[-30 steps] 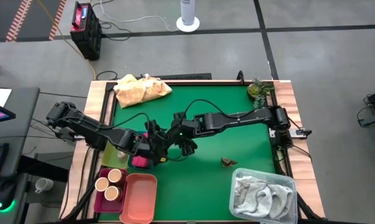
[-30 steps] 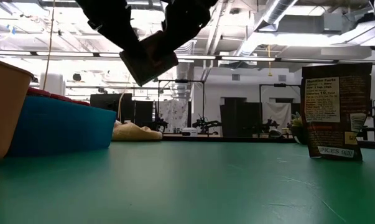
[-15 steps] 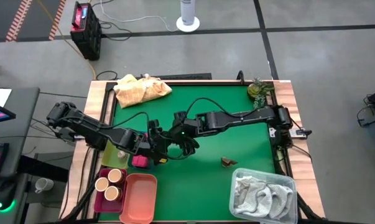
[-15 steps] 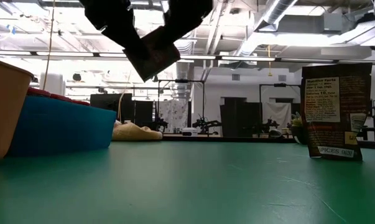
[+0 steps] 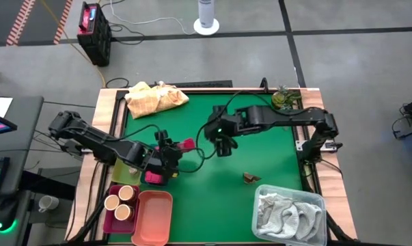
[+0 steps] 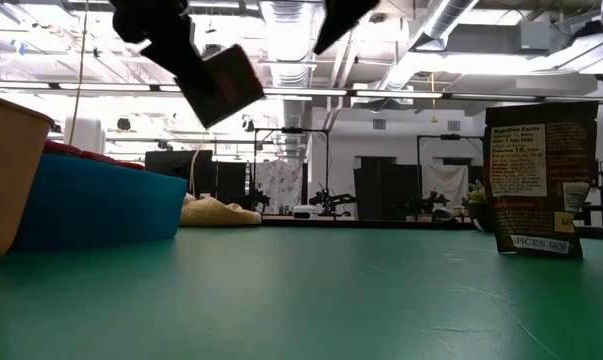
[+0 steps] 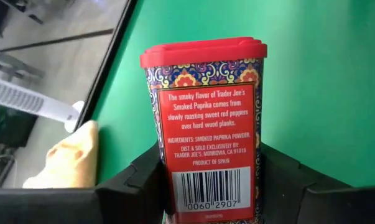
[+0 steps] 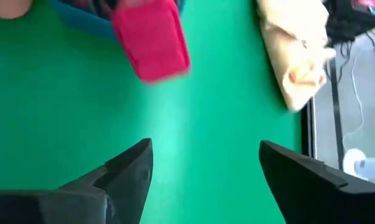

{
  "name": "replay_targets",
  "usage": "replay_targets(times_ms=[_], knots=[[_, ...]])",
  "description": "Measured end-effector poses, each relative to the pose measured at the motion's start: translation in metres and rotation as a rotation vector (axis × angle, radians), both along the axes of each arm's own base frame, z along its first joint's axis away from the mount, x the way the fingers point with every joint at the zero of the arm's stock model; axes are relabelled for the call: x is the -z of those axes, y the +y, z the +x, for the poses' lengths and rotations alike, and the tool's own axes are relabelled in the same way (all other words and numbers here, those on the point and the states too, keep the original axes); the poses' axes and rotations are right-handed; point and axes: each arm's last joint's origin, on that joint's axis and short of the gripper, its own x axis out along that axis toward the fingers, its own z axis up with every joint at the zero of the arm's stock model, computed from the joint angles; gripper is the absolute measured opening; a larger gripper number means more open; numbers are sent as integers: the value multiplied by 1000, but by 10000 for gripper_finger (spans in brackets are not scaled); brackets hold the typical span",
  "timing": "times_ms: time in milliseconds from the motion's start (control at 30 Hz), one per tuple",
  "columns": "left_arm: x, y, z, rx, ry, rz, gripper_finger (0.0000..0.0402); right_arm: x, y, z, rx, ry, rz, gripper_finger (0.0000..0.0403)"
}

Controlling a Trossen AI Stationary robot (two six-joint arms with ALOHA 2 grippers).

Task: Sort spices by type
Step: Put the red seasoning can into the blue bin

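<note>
Your left gripper (image 5: 171,154) sits over the left part of the green tabletop (image 5: 260,154), and it is clamped on a red-lidded paprika tin (image 7: 206,124). In the left wrist view the tin stands between the two dark fingers (image 7: 134,186), its lid end pointing away from the wrist and its barcode end down between them (the label reads smoky paprika). From above, the tin's pink-red end (image 5: 186,145) pokes out just past the gripper on the side toward the right arm. In the low view the tin (image 6: 221,85) hangs tilted, well clear of the tabletop.

Your right gripper (image 5: 223,145) is near the middle of the tabletop, apart from the tin, with its fingers (image 8: 128,168) spread wide and nothing between them. Its wrist camera shows the tin (image 8: 151,38) ahead of it, beyond the fingertips and not touching them.

A second pink-red packet (image 5: 153,178) lies just beside the left gripper, on its near side, close to the bins. Three round jars with tan lids (image 5: 120,199) stand in the dark red bin (image 5: 106,215) at the front left corner, with a salmon tray (image 5: 153,215) just beside it. A small brown packet (image 5: 251,178) lies alone on the tabletop toward the front right, near the clear bin (image 5: 287,212) with the grey-white towel. The yellow cloth (image 5: 154,98) rests at the back left corner.
</note>
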Motion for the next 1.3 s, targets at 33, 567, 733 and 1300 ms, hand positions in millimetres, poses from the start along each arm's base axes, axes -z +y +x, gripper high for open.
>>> replay_targets(times_ms=[33,567,733,1300], knots=[[-2,0,-4,-5,1,7,181,2,-3,-3,14,-4,3,320],[-23,-48,-51,84,-159,-53,181,85,29,7,-168,-564,126,318],[-10,-60,-62,105,-251,-17,181,96,50,19,-227,-662,149,317],[41,-53,-76,-35,-471,-80,181,136,32,51,-119,-785,251,317]])
